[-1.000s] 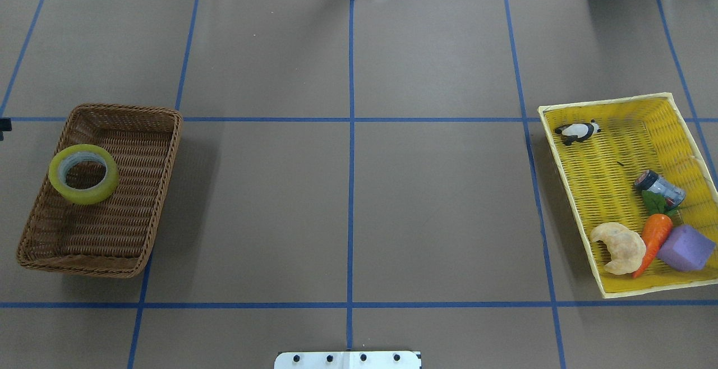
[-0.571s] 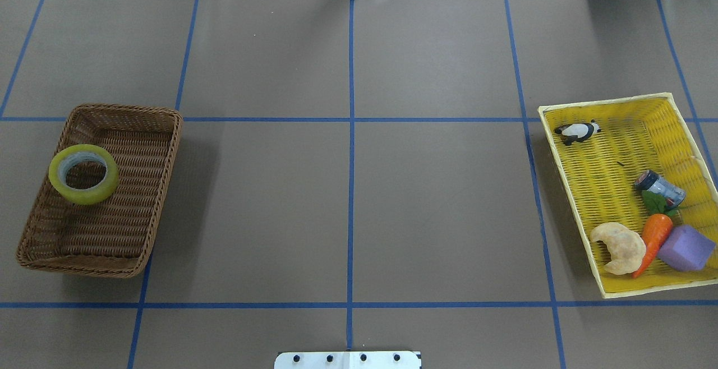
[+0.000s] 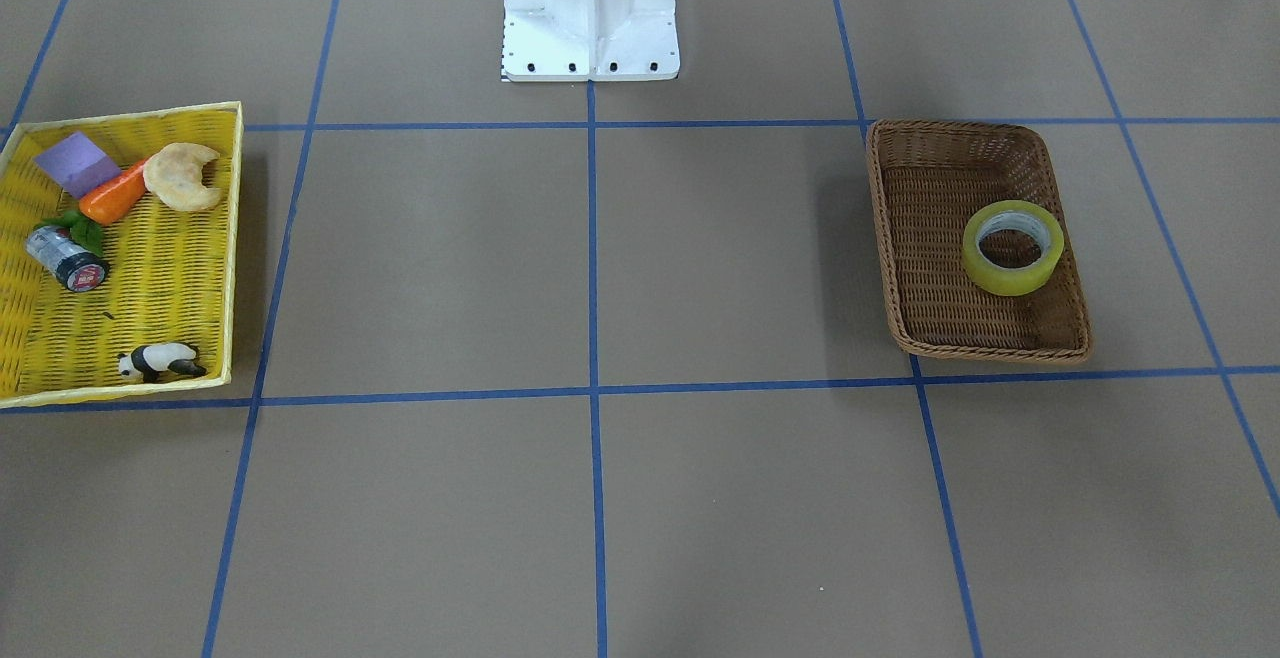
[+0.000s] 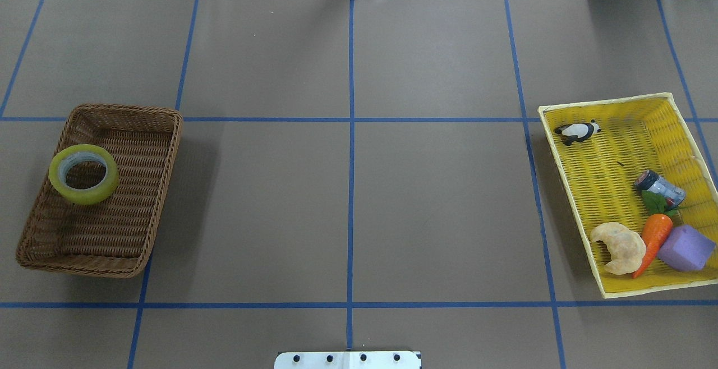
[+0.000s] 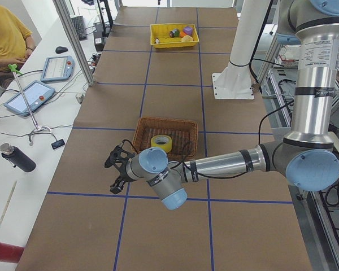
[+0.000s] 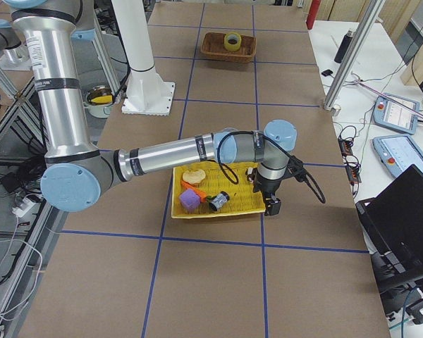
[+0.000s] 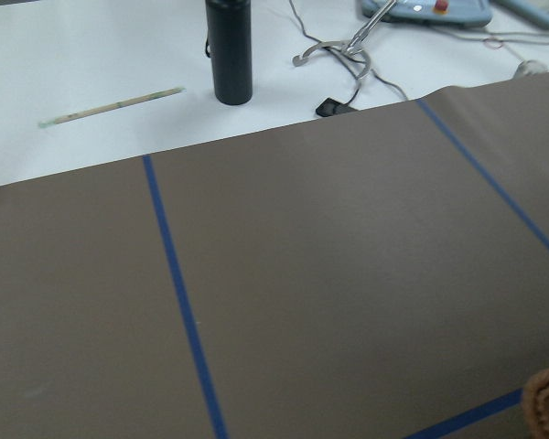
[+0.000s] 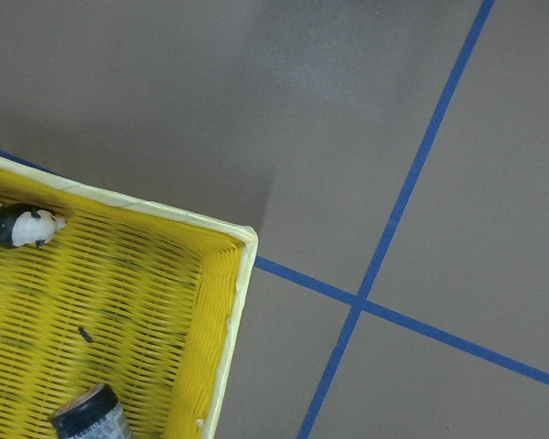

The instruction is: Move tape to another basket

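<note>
From the front, the tape is seen lying in the basket, ungripped. Overhead, it is found by the left edge of the surface; the move seems done. In the side views, the left fingers and right fingers are spread.

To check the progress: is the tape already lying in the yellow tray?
No, the tape lies in the brown wicker basket, across the table from the yellow tray.

Tape (yellow-green roll, grey-white core) lies flat inside brown wicker basket, against its outer long wall, hole upward.
</note>
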Controlling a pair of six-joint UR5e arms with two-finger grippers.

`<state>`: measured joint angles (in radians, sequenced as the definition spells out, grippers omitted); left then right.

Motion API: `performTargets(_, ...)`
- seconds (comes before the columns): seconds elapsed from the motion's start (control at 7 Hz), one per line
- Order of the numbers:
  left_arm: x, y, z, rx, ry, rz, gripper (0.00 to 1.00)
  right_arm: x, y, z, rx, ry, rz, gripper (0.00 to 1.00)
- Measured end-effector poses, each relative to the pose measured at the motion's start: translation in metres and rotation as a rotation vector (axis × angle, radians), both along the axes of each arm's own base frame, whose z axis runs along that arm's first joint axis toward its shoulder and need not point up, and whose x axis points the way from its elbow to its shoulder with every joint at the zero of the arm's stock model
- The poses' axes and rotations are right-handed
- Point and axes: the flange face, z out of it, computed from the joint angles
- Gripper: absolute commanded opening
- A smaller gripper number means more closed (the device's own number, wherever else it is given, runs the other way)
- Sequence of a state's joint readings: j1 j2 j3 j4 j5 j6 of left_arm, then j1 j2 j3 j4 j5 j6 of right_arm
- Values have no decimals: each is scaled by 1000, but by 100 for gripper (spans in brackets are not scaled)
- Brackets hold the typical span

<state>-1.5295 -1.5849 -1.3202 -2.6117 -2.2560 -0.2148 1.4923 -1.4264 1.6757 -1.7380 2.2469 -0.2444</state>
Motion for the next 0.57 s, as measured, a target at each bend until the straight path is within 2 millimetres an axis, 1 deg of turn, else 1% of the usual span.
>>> performTargets(0.14, -11, -4, 6, -78, -69, 43, 98, 5, 3, 5, -6, 1, 6, 100)
performTargets(0.29, -17, -7, -1, -175, -113, 96, 98, 8, 6, 8, -12, 2, 9, 100)
performTargets(0.43, -23, -6, -17, -283, -140, 154, 98, 9, 9, 12, -19, 3, 12, 100)
performTargets(0.57, -28, -1, -30, -393, -145, 193, 98, 12, 12, 16, -26, 3, 15, 100)
